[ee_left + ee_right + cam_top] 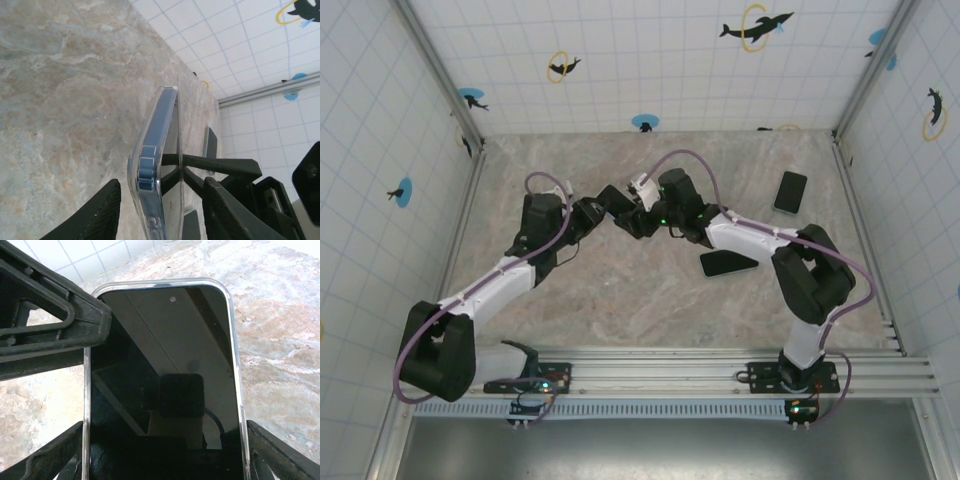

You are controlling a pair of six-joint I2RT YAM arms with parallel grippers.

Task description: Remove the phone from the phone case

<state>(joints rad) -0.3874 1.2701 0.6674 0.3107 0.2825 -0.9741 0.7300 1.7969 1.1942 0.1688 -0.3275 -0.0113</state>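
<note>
You are at the start of the real work: nothing has separated yet. The phone [165, 365] sits fully seated in the clear phone case [150, 165], with the transparent rim wrapped around all of its visible edge. The pair is held up off the counter [620, 300], mid-workspace, where your two arms meet.

Your right gripper [165, 427] has its fingers [285, 455] pinching the phone case by its two long edges, the screen facing its wrist camera. Your left gripper [162, 182] straddles the thickness of the cased phone. Its fingers [100, 215] are spread, one on each face, with a sliver of gap on both sides. One left finger lies over the upper corner of the screen in the right wrist view.

So the lift and the two-arm presentation are done. What remains, as I judge it, is everything that counts. You need to get a purchase on a corner of the rim, peel it back, and work the phone free.

Two dark slabs [790, 192] [728, 263] lie on the counter to the right, well apart from the action.
</note>
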